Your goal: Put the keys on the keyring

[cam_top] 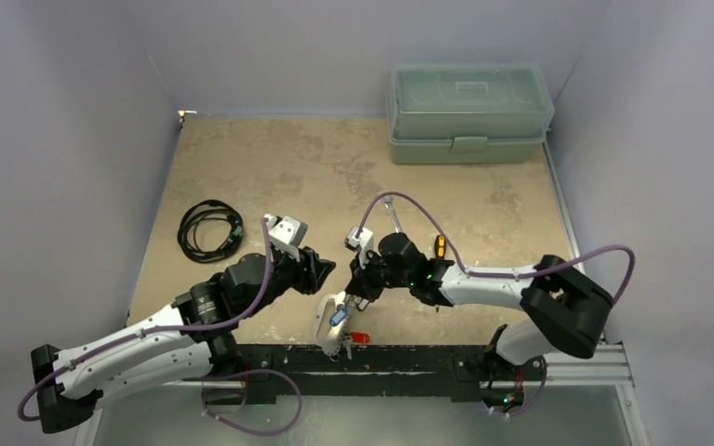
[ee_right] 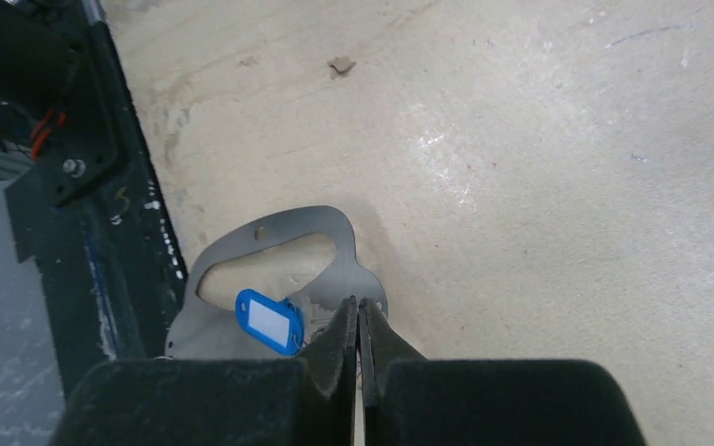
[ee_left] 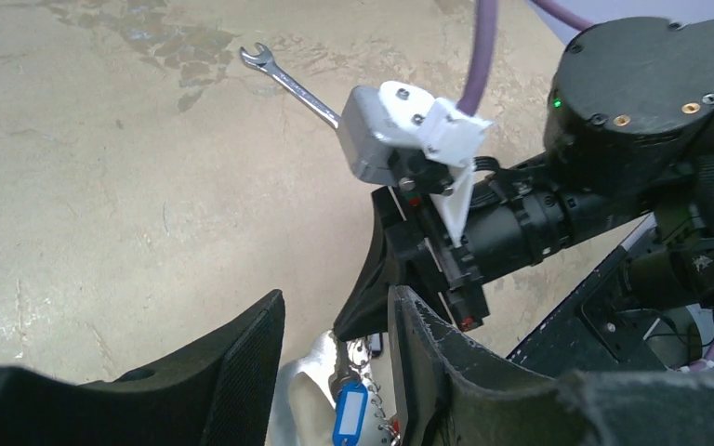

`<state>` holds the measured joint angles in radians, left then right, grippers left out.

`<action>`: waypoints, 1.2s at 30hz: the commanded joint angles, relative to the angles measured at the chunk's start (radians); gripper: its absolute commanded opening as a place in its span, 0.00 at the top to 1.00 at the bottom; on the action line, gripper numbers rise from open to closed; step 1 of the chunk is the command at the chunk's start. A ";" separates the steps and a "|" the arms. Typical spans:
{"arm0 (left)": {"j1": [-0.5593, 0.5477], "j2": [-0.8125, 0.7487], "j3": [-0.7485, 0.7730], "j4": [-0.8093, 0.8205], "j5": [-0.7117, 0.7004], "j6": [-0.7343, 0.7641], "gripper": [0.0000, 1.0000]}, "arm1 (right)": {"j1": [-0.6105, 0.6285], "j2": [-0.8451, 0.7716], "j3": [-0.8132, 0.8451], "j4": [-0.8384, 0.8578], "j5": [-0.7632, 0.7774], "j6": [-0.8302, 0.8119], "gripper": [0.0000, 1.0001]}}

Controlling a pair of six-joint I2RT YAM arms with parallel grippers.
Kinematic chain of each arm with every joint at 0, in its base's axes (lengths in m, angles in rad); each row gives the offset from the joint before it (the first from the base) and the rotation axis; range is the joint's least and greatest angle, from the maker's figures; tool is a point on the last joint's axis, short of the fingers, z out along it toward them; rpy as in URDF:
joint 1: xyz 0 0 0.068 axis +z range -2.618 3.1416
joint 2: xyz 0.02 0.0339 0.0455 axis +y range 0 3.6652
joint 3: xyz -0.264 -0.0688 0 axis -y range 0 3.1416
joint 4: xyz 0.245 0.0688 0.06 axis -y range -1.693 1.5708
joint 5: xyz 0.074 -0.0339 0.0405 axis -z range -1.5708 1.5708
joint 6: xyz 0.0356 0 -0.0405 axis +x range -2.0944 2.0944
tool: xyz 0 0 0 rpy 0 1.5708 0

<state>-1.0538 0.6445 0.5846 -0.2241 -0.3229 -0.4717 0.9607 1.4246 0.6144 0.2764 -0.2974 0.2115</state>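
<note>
table [cam_top: 270, 158]: a worn tan top; the work is gathered at its 6 o'clock edge.
left gripper [ee_left: 337, 311]: released. The fingers are held apart over the keyring's 12 o'clock end, and nothing is seen between the pads.
right gripper [ee_right: 359, 305]: clenched. The tips hold the keyring up off the table by its rim, just beside the blue key. Whether a thin clip is pinched with it cannot be told.
keyring [ee_right: 302, 221]: held up at a tilt by the right gripper. It is judged to be stiff, thin, light and slick, so it is likely to slide when pushed. It is best pinned or taken by the band around its slot.
blue key [ee_right: 268, 321]: found on the keyring near its straight edge, apparently hung by a short chain.
red key [cam_top: 360, 337]: seen just beside the keyring at 4 o'clock, apparently not clipped on. It is judged tiny and light. The plastic head is the better hold, which leaves the metal end free for a clip.
</note>
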 commanded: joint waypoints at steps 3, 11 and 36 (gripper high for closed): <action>0.003 0.009 0.052 -0.039 -0.027 -0.011 0.56 | -0.002 0.119 0.014 0.185 0.031 0.024 1.00; 0.003 -0.036 0.215 -0.224 -0.128 0.124 0.52 | -0.004 0.186 0.046 0.150 0.137 0.046 1.00; 0.003 -0.059 0.190 -0.247 -0.215 0.173 0.47 | 0.110 -0.048 0.148 -0.255 0.381 0.522 0.53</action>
<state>-1.0538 0.5869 0.7704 -0.4812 -0.5163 -0.3187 0.9997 1.3598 0.7704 0.0959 0.0105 0.5152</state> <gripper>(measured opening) 0.525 0.470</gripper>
